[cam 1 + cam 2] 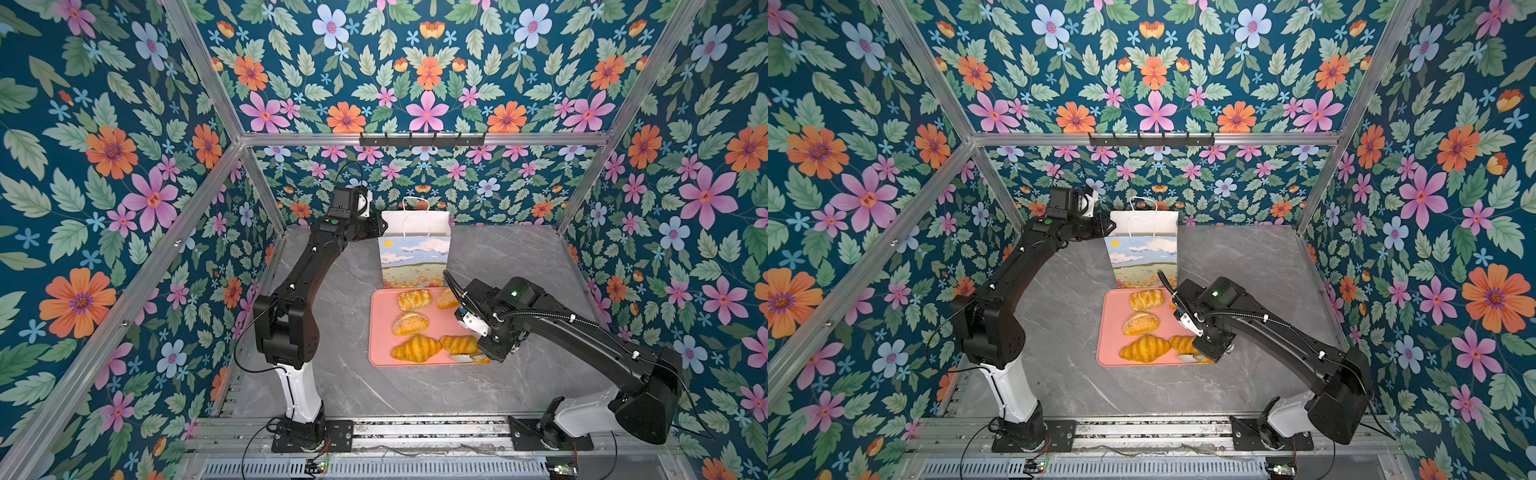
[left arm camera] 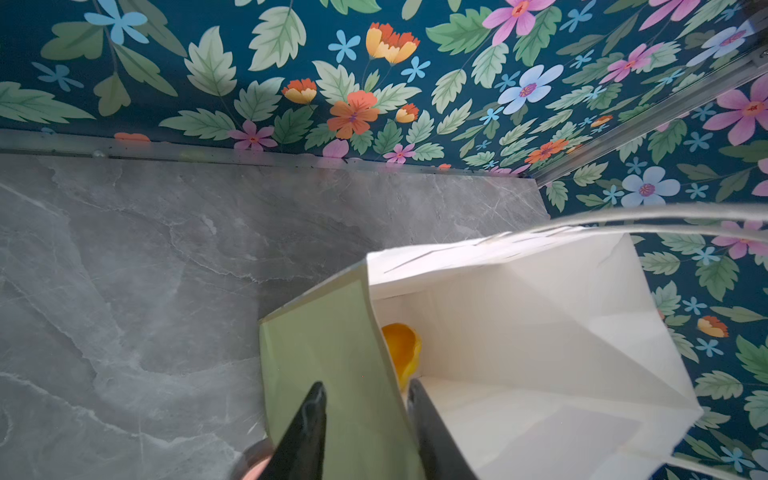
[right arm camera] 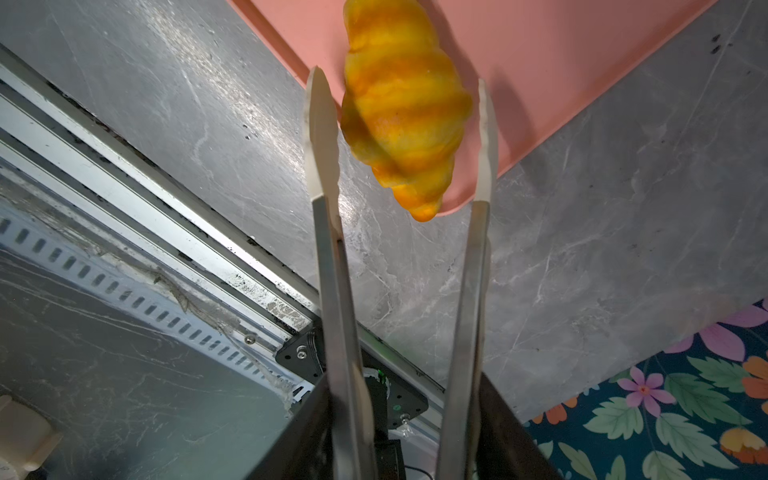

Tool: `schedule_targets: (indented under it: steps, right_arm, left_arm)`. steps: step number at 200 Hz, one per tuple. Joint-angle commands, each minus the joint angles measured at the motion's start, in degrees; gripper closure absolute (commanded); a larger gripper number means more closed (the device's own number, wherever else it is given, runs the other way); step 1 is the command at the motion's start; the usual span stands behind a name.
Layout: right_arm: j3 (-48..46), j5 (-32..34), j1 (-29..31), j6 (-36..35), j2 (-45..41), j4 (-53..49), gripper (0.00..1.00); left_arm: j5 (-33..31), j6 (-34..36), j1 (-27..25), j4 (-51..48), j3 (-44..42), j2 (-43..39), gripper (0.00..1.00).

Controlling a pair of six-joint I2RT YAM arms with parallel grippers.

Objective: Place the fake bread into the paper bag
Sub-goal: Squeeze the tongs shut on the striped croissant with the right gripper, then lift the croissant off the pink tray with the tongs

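A flat pink rectangular tray (image 1: 382, 316) lies in the middle of the grey marble-patterned tabletop (image 1: 415, 395). Five pieces of golden-brown fake bread (image 1: 1140, 324) rest on it. A glazed lattice-topped pastry (image 1: 414, 299) and an oval sesame-speckled roll (image 1: 448, 298) sit along the tray's far edge. A second sesame roll (image 1: 409, 323) lies left of the tray's centre, and a ridged yellow croissant (image 1: 417, 348) lies by its near edge. Another ridged croissant, the corner croissant (image 3: 405, 120), lies at the tray's near right corner with one end poking over the rim.

The right gripper (image 3: 403, 399) is clamped on a pair of long metal tongs with cream tips (image 3: 328, 257). The tips stand spread on either side of the corner croissant. One looks to touch it and the other stands just clear. That croissant is sharp in the right wrist view.

Just beyond the tray's far edge stands the upright paper bag (image 1: 415, 257), printed with sky, clouds and meadow, its mouth open. The left gripper (image 2: 365, 399) is at the bag's side wall, beyond the tray's far left corner. Its black fingers (image 2: 309, 424) stand apart, one outside over the pale green side panel and one inside the white interior. A sixth yellow-orange piece (image 2: 401, 347) lies at the bottom of the bag, partly hidden by that wall.
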Motion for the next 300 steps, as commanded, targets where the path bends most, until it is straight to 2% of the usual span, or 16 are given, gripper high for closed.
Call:
schedule_targets:
  steps: [1,130,217,263,300]
  right_arm:
    - [-0.16,0.59,0.03,-0.62,0.35,-0.69,0.5]
    - [-1.32,1.37,0.03,-1.15,0.46,0.66,0.5]
    - [1.06,0.72,-0.27,-1.06,0.7,0.22,0.59]
    - [2.6,1.26,-0.67,-1.32,0.12,0.19,0.6]
    - [5.15,-2.63,-2.14,-0.28,-2.27,-0.3,0.6]
  left_arm:
    - [0.42,-0.07,0.02,0.34,0.11,-0.67,0.65]
    - [1.34,-0.4,0.06,1.04,-0.52,-1.02,0.65]
    - [1.6,-0.6,0.02,1.48,-1.36,-1.64,0.65]
    - [2.05,-0.86,0.08,1.83,-1.65,-2.12,0.65]
    - [2.22,-1.08,0.1,2.01,-1.57,-2.52,0.65]
